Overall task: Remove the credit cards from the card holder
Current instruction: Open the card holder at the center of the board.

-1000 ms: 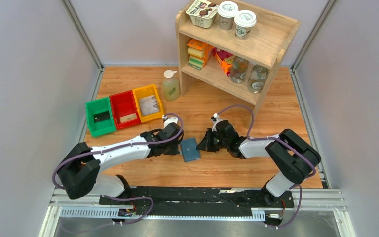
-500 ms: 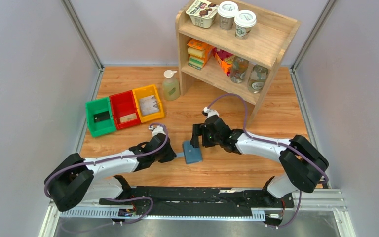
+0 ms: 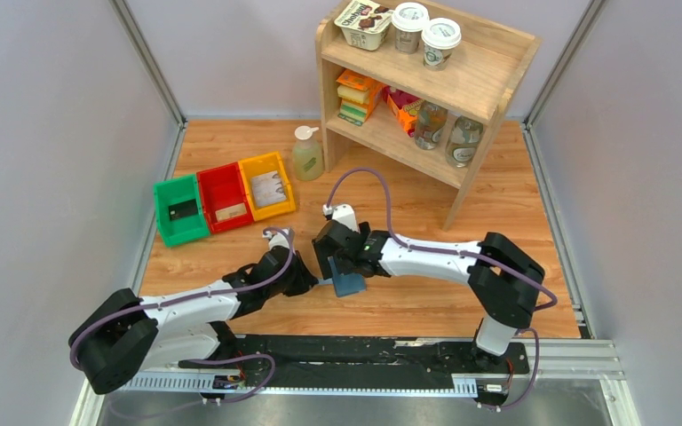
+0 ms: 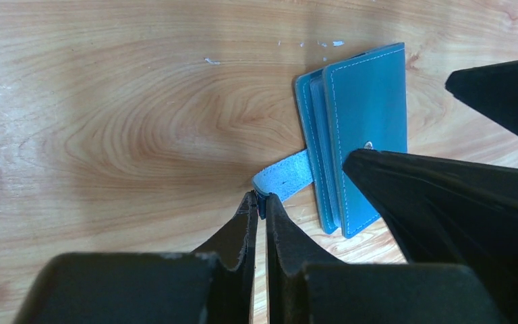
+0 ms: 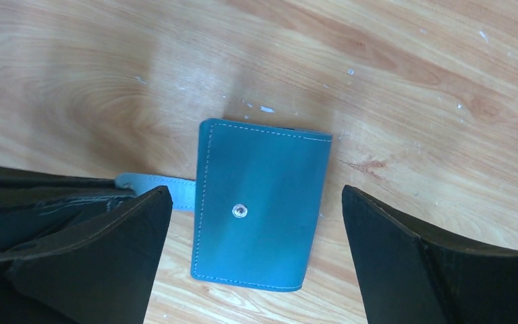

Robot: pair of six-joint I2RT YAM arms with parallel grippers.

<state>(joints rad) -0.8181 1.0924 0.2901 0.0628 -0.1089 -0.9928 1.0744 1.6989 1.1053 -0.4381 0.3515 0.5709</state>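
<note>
The card holder is a blue wallet lying closed on the wooden table, with a metal snap stud on its top cover. Its light blue strap sticks out to the side, and my left gripper is shut on the strap's end. My right gripper hangs open just above the card holder, one finger on each side, touching nothing. One flat card lies in each of the green bin, red bin and yellow bin. No credit cards show inside the holder.
A wooden shelf with cups, boxes and jars stands at the back right. A clear pump bottle stands beside the yellow bin. The three bins sit in a row at the back left.
My right gripper has opened wide and swung left to hover over the card holder. My left arm has drawn back a little, still pinching the strap.
</note>
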